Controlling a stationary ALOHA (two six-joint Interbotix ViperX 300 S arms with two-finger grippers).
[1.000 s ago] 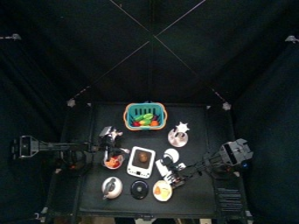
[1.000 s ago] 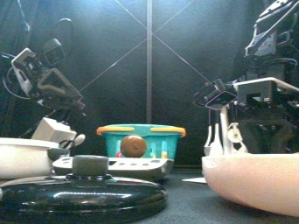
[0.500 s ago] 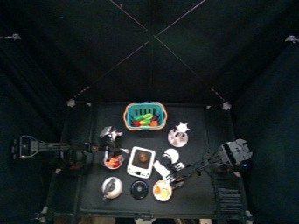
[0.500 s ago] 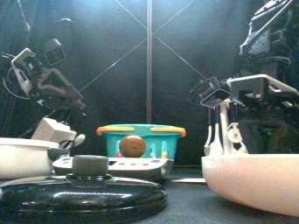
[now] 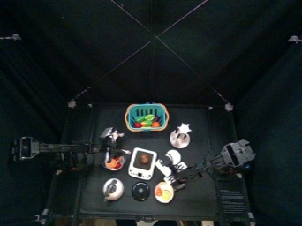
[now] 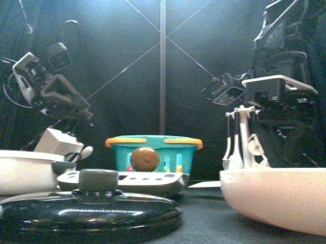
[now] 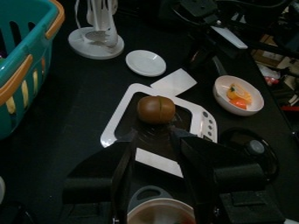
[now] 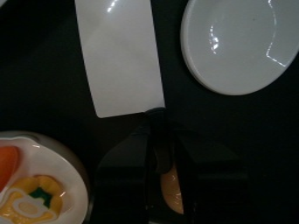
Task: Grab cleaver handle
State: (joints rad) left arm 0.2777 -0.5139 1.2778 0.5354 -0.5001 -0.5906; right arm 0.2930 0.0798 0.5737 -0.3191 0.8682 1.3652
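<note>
Black curtains close in a small black table (image 5: 88,119) crowded toward its front. Nearest the front edge, the front view shows a dark pot lid (image 6: 83,212) low on the left and a pale bowl (image 6: 274,198) on the right, both blocking much of what lies behind. Just behind the bowl, the right gripper (image 8: 162,171) is down at the table with its jaws closed on either side of the cleaver handle (image 8: 169,179), and the cleaver (image 8: 119,59) is held just off the table with its white blade stretching away from the jaws. A white plate (image 8: 242,44) sits just beside the blade, and a small dish of food (image 8: 31,188) lies close on the other side of the handle, so room around the grip is tight. The left gripper (image 7: 162,150) hovers near the table's left side above a small pot of orange food, with a white tray (image 7: 124,114) and a brown ball (image 7: 156,108) just ahead of it; its jaws are open. Farther back stands a teal basket (image 5: 147,116), with bare table at the rear.
</note>
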